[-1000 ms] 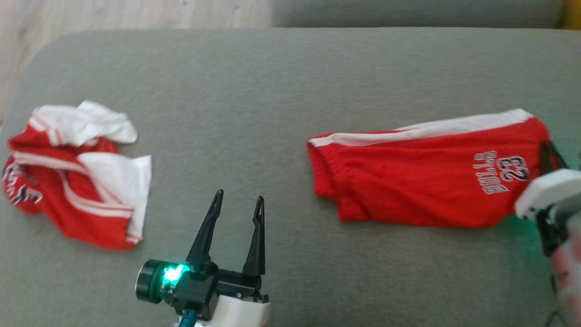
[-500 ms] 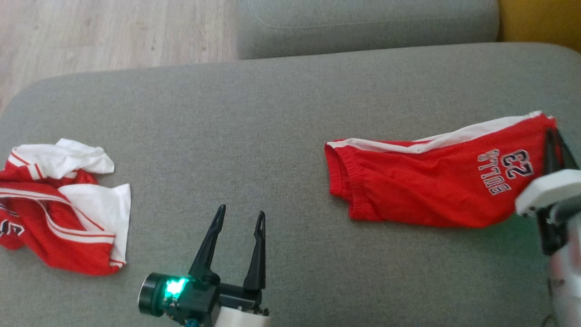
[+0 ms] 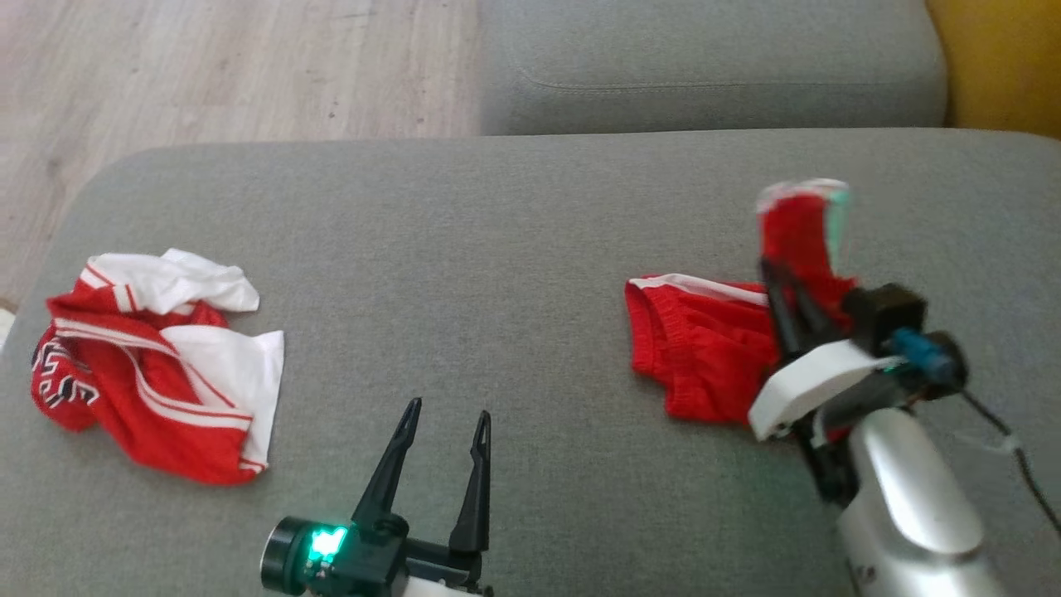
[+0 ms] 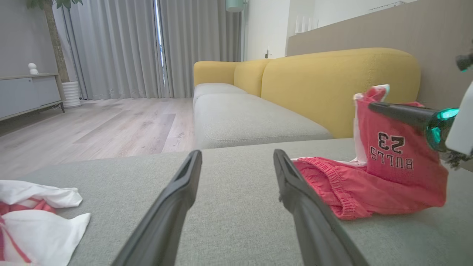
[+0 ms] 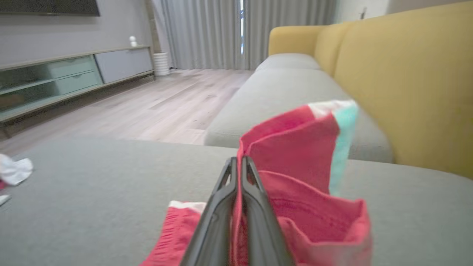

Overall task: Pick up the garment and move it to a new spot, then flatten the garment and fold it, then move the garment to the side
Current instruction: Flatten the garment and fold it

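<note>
- The grey fabric sofa seat (image 3: 497, 215) carries everything here.
- The red basketball shorts with a white side stripe (image 3: 696, 348) lie on its right half, with their long axis running left to right across the seat. The elastic waistband end rests on the cushion and points toward the middle. The leg end printed "23" (image 4: 391, 162) stands raised off the cushion.
- The crumpled red-and-white jersey (image 3: 157, 365) sits at the far left, well apart from the shorts.
- The right hand (image 3: 775, 274) has its two dark fingers pressed together, clamped on the raised leg end (image 5: 295, 155). It is by far the nearer arm. I judge the coming move to run along that long axis, carrying the held end leftward over the waistband.
- The left hand (image 3: 449, 410) has its fingers spread apart and holds nothing. It hovers near the seat's front edge, between the two garments. The shorts lie ahead of it and to its right, well apart.
</note>
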Available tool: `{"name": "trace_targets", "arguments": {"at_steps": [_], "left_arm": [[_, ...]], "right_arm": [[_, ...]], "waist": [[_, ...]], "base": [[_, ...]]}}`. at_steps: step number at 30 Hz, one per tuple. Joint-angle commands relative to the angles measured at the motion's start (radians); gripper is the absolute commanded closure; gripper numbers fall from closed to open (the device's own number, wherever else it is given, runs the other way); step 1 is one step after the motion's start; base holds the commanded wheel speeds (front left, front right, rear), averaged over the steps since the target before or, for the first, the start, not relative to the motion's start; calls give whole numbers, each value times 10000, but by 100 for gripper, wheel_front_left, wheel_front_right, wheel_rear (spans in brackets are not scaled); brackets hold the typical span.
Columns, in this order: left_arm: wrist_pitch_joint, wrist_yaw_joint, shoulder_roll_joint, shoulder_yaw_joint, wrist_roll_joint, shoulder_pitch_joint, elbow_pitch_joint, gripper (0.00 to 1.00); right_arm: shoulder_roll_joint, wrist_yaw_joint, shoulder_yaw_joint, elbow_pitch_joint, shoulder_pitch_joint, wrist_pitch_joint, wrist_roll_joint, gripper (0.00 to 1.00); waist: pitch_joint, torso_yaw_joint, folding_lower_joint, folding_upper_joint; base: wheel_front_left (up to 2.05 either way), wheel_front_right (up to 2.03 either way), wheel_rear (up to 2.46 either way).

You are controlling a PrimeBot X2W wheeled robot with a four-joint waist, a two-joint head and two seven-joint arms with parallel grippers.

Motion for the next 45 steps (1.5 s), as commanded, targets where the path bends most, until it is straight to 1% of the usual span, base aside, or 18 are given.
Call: {"name": "trace_targets", "arguments": {"at_steps": [1,4,5,6,10,16,22,25,30,33,35,38,45], "left_arm": [[-93,-66,-68,200,-40,-304,-290,0],[-93,-136,-68,128,-60,-374,-230,0],[-93,-147,-68,104,-68,-402,-219,0],[-93,-152,-68,86,-73,-431,-216,0],[-93,-85,-68,121,-115,-422,-232,0],[-93,-2,-68,227,-231,-241,-334,0],[-93,201,-68,636,-706,69,-727,0],[-93,350,-68,977,-910,310,-932,0],[-93,487,-68,1461,-1037,798,-1173,0],[-93,470,-68,1641,-948,1135,-1224,0],[-93,460,-68,1739,-814,1350,-1223,0],[-93,379,-68,1842,-737,1641,-1268,0],[-93,272,-68,2016,-664,2022,-1299,0]], "right_arm": [[95,33,521,-266,-227,-15,216,100],[125,33,1266,32,-269,-192,932,100],[127,33,1502,150,-302,-273,1156,61],[128,33,1767,234,-334,-365,1379,0],[130,33,2722,287,-284,-686,2218,0],[132,33,2858,-86,214,-1306,2343,0],[132,33,2384,-1071,1427,-1717,2009,0],[132,33,1838,-1919,2069,-1737,1805,0],[-155,33,1216,-2904,3300,-1741,1683,0],[-224,33,707,-3162,3992,-1742,1733,0],[-281,33,447,-3263,4392,-1742,1558,0],[-199,33,16,-3446,4915,-1743,1488,0],[-47,33,-232,-3512,5512,-1743,1320,0]], "waist": [[5,145,1,-1],[19,339,1,-1],[34,401,1,-1],[51,449,1,-1],[62,499,1,-1],[-99,320,1,-1],[-398,53,1,-1],[-617,-51,1,-1],[-1073,-86,1,-1],[-1340,-20,1,-1],[-1464,53,1,-1],[-1614,158,1,-1],[-1827,237,1,-1]], "base": [[0,0,0],[0,0,0],[0,0,0],[0,0,0],[0,0,0],[0,0,0],[0,0,0],[0,0,0],[0,0,0],[0,0,0],[0,0,0],[0,0,0],[0,0,0]]}}
